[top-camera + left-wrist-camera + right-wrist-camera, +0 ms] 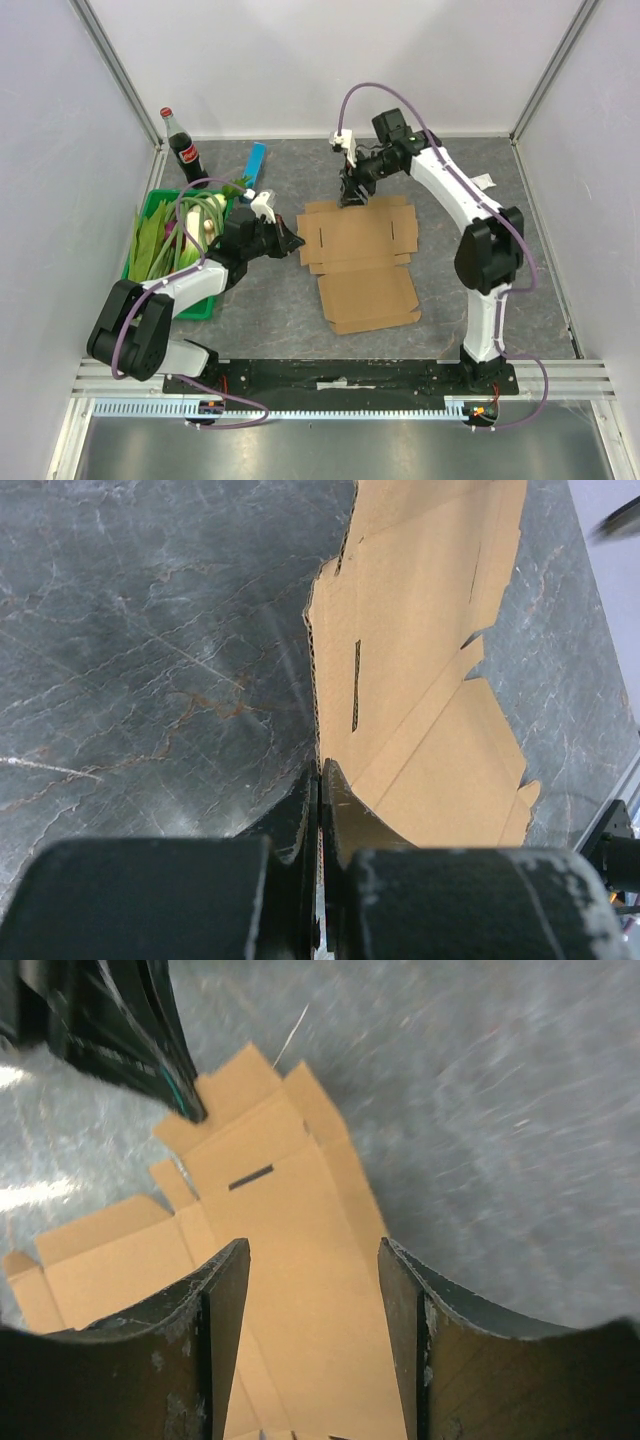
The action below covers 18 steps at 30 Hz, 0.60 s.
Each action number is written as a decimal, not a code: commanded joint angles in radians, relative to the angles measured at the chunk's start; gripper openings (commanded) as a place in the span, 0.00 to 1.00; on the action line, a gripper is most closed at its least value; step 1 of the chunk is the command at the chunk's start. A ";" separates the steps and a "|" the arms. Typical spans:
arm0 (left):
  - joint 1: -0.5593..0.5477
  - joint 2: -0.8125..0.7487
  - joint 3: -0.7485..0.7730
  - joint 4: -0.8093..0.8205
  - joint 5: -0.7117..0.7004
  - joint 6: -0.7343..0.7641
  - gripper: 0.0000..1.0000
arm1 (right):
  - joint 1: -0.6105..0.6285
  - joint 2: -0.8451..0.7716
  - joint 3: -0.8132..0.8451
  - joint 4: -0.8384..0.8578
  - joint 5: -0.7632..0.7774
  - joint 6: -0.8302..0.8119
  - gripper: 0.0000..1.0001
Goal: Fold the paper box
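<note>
Left gripper is clamped on the left edge of the paper box, which is unfolded, with that edge held up off the table, while the right gripper hangs open above its far edge, so every fold looks not yet made.

Bright, even light from above, faint soft shadows. Motion-blurred across the table in the right wrist view; crisp on the paper box elsewhere.

Left pincer is clamped tight, held low and level; right pincer hangs with jaws parted, pointing down.
</note>
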<state>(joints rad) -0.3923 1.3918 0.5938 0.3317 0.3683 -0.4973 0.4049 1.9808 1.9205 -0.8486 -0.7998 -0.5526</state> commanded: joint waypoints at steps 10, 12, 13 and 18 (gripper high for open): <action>-0.023 -0.022 -0.003 0.093 0.078 0.112 0.02 | -0.003 0.165 0.078 -0.253 -0.136 -0.220 0.49; -0.026 -0.019 -0.003 0.092 0.078 0.117 0.02 | -0.001 0.170 0.078 -0.244 -0.118 -0.221 0.49; -0.028 -0.020 -0.003 0.092 0.078 0.117 0.02 | -0.003 0.167 0.078 -0.239 -0.107 -0.210 0.49; -0.039 -0.022 -0.008 0.092 0.072 0.123 0.02 | -0.014 0.110 0.055 -0.162 -0.056 -0.142 0.54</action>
<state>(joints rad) -0.4194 1.3773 0.5930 0.3698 0.4213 -0.4263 0.4015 2.1414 1.9583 -1.0584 -0.8745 -0.7246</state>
